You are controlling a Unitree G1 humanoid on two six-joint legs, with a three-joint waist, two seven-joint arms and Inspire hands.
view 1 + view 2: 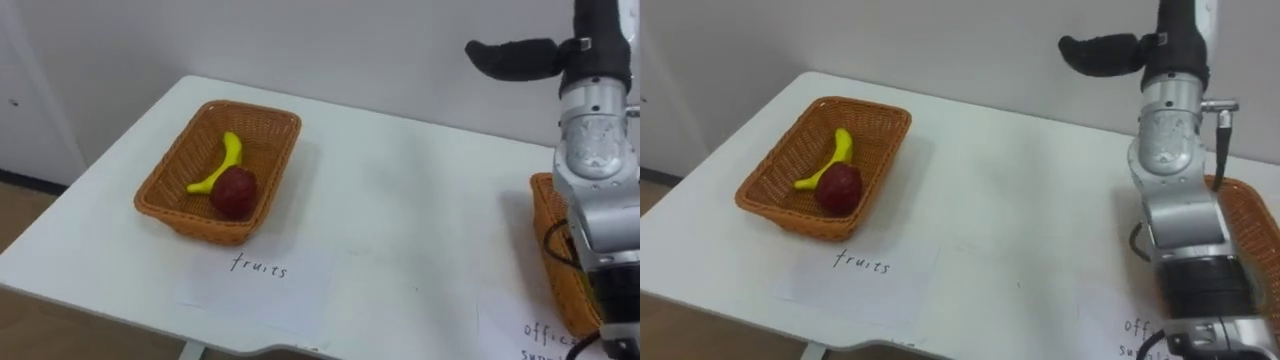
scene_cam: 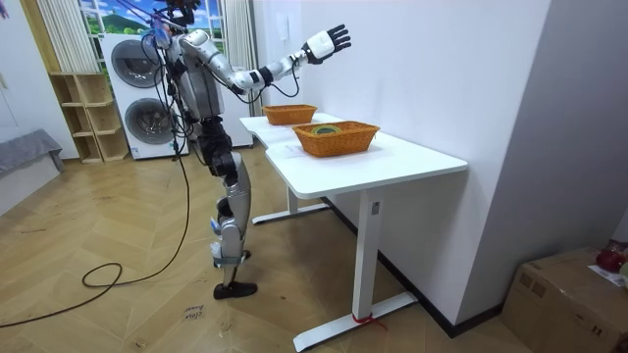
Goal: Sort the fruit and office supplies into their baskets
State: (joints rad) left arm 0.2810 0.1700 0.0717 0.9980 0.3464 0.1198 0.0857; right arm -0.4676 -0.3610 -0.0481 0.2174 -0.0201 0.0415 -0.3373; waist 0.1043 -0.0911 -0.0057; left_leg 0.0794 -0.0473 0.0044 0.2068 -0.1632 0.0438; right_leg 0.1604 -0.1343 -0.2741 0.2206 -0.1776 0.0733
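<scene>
A wicker fruit basket [image 1: 165, 195] stands at the table's left and holds a yellow banana [image 1: 226, 160] and a red apple [image 1: 234, 192]. A second wicker basket [image 1: 1252, 232] stands at the right edge, partly behind my forearm. In the room view this near basket [image 2: 337, 138] has something green and yellow in it. My right hand [image 1: 598, 42] is raised high above the table's right side, near the wall. Its thumb [image 1: 1108, 52] sticks out to the left. In the room view the right hand [image 2: 329, 41] is spread open and holds nothing.
A paper sheet with handwriting [image 1: 262, 275] lies in front of the fruit basket, another [image 1: 1130, 335] by the right basket. The white table [image 1: 400, 220] stands against the wall. In the room view, stacked washing machines [image 2: 137, 93] and a wooden shelf [image 2: 83, 118] are behind me.
</scene>
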